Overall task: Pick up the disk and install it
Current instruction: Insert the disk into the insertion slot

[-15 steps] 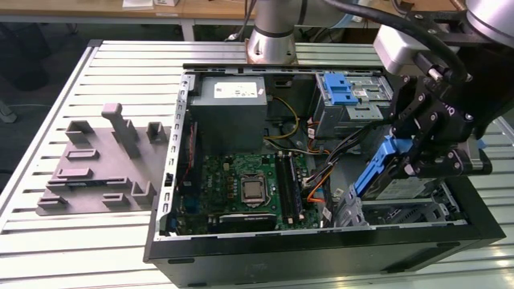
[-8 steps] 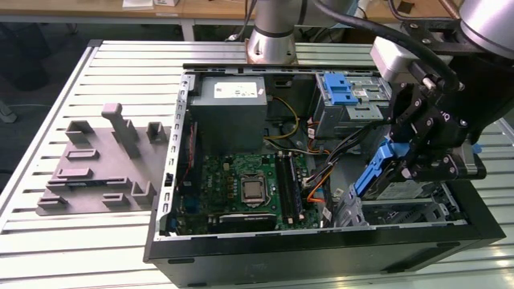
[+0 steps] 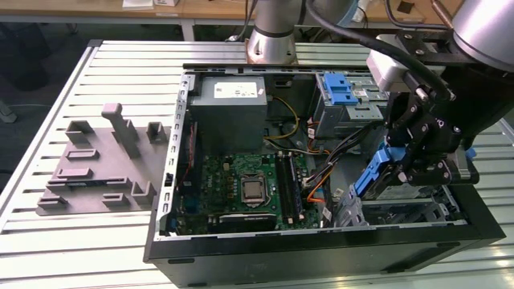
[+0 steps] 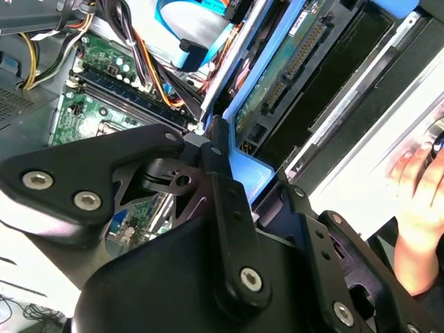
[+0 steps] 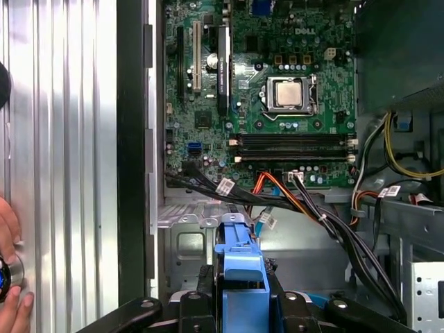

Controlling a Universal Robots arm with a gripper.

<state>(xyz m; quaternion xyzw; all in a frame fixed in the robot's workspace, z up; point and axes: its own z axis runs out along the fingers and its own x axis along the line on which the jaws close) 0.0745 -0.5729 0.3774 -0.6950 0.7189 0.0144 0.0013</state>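
- Gripper point(image 3: 419, 171): clamped on disk point(image 3: 376, 177) by its blue frame.
- Pick-up done; disk held tilted at drive bay point(image 3: 401, 211) of PC case point(image 3: 305, 256).
- Left, by judgement: disk not yet seated.

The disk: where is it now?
At the exterior view's right, the gripper holds the disk in its jaws, over the drive cage of the case.
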